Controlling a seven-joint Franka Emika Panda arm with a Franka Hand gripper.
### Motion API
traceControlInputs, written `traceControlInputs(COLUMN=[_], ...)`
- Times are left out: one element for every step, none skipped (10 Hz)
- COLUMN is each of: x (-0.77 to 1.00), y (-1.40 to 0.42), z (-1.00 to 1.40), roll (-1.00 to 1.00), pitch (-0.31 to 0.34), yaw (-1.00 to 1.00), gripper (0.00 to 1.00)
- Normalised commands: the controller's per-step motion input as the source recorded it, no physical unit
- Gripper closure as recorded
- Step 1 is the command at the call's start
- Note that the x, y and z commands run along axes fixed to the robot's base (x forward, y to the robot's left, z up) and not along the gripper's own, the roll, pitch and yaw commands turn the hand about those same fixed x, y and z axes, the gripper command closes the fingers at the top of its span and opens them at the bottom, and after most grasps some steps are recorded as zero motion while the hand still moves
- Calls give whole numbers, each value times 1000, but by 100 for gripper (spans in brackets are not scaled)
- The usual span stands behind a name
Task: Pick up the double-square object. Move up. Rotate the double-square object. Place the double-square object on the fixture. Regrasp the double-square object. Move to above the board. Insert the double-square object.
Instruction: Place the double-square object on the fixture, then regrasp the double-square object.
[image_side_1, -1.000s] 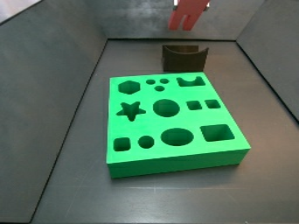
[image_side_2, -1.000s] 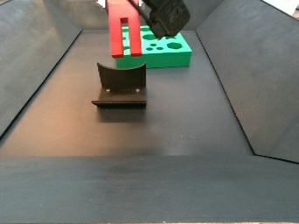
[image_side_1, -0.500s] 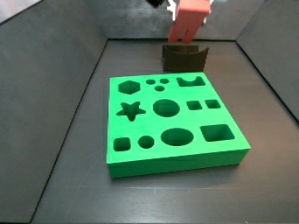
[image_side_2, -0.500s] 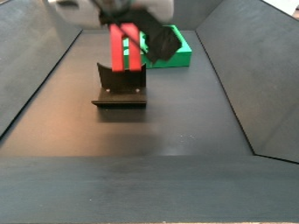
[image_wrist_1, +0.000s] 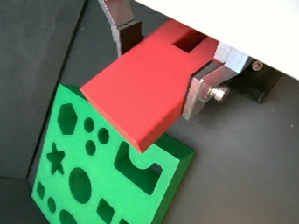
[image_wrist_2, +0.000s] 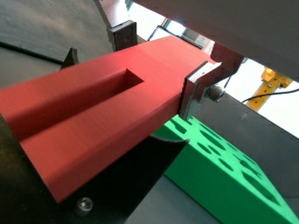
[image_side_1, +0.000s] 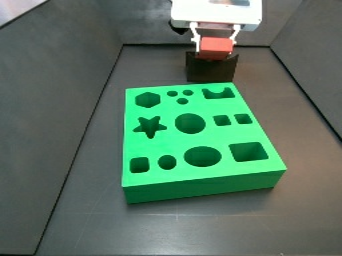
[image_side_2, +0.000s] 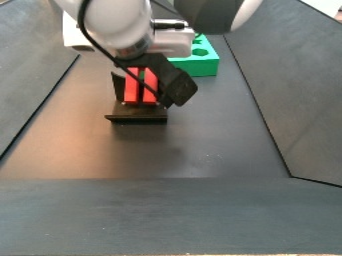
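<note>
Near end in a side view: bare dark floor, then the small black fixture block on its base plate (image_side_2: 135, 112). The bright red elongated double-square object (image_side_2: 140, 84) sits down at the fixture's top, and the arm's body hangs right over both and hides the fixture's upper edge. Gripper (image_side_2: 142, 86) is there at the fixture, pinching the red block. Beyond it, only a corner of the thick green cutout board (image_side_2: 198, 61) shows past the arm.

The opposite side view has the board (image_side_1: 201, 139) in front, with star, hexagon, circle, oval and square cutouts all visible. The fixture (image_side_1: 210, 68) stands just behind its far edge, apart from it. Red block (image_side_1: 214, 46) shows as a short stub under the white gripper housing (image_side_1: 215, 42).

Both wrist views give what the side views don't: silver finger plates (image_wrist_1: 212, 80) clamped on the block's flanks (image_wrist_1: 149, 87), and the notch between its two prongs (image_wrist_2: 100, 105). Green board lies behind the block (image_wrist_1: 100, 171), (image_wrist_2: 225, 160). Contact between block and fixture: can't tell from any view.
</note>
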Motion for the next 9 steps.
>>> traceControlInputs(x=[0, 0, 0, -16, -22, -28, -32, -29, -25], y=[0, 0, 2, 11, 12, 11, 11, 13, 12], z=[0, 1000, 1000, 1000, 1000, 1000, 830, 639, 511], roll=[0, -57, -53, -31, -13, 5, 19, 28, 29], pitch=[0, 10, 8, 12, 10, 12, 18, 25, 32], yaw=[0, -45, -43, -26, -17, -11, -8, -6, -4], gripper=[0, 0, 0, 0, 0, 0, 0, 0, 0])
